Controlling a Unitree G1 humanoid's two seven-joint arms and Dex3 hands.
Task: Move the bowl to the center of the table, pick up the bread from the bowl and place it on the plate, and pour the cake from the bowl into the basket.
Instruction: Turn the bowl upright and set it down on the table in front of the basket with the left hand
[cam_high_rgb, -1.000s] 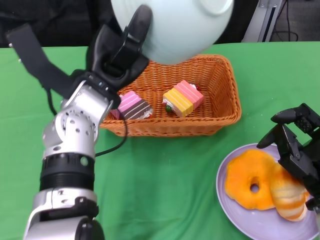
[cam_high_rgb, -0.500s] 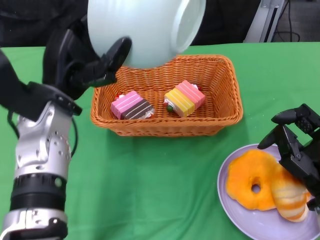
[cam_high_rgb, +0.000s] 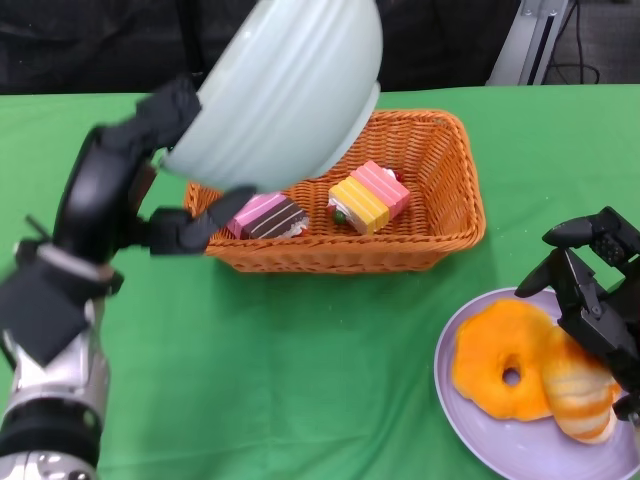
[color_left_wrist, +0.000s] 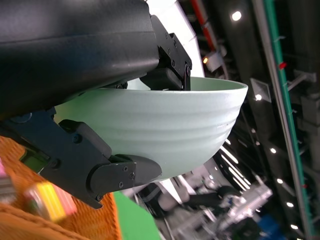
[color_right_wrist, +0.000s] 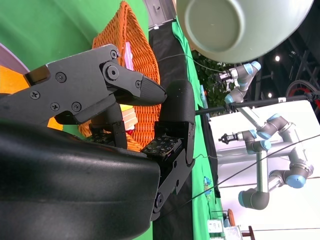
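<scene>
While the left robot hand (cam_high_rgb: 150, 190) grips the pale green bowl (cam_high_rgb: 280, 90) by its rim, thumb under the outer wall and fingers inside, you see the bowl held in the air over the left end of the basket (cam_high_rgb: 440, 215), tilted. You should treat that bowl as hard, smooth and probably breakable: the ribbed wall offers little friction, so a rim pinch like this one looks like the only sound hold, and it could slip if you swing it fast. The wicker basket sits at the far middle of the desk (cam_high_rgb: 300, 370) and holds two layered cake pieces, a pink-and-brown one (cam_high_rgb: 265, 215) at its left and a pink-and-yellow one (cam_high_rgb: 368, 197) near its middle; they look light and soft. I cannot tell whether anything remains in the bowl. Near the desk's right front corner, the lilac plate (cam_high_rgb: 470, 425) carries an orange ring-shaped bread (cam_high_rgb: 500, 365) and a striped roll (cam_high_rgb: 578, 395). Your right robot hand (cam_high_rgb: 590, 295) hovers at the plate's far edge, fingers apart, holding nothing.
</scene>
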